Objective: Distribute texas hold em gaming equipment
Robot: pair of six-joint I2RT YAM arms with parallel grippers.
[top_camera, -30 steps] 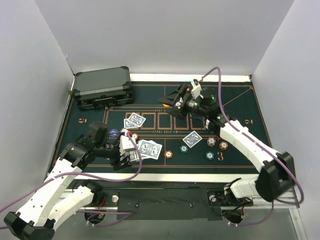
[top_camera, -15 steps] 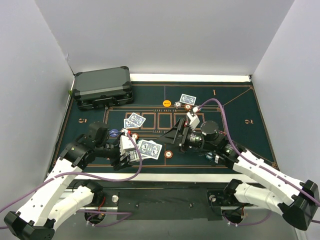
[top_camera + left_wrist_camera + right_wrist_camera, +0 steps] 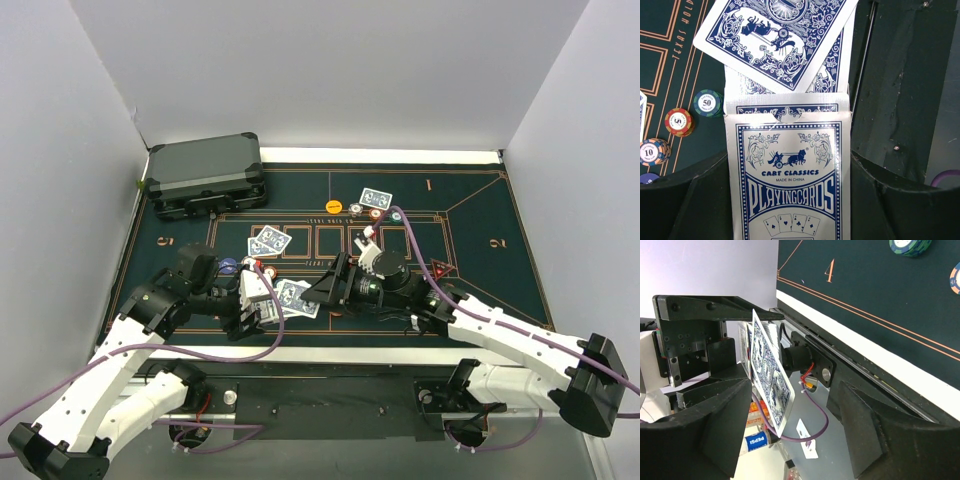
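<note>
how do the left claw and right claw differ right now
The left claw is shut on the card box; the right claw stands open. The left claw carries a load; the right claw grips nothing, its fingers either side of a card sticking out of that box. Both are black and two-fingered.

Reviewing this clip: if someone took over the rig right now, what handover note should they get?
Left gripper: shut on the card box, with cards sticking out of its open top.
Right gripper: open, fingers on either side of the protruding card, not gripping it.
Dealt: left card pair; single far card with far chips beside it. Near chips lie by the box.
Left to do: probably pull that card and place it. The right arm hides the near-right mat, so check there.
</note>
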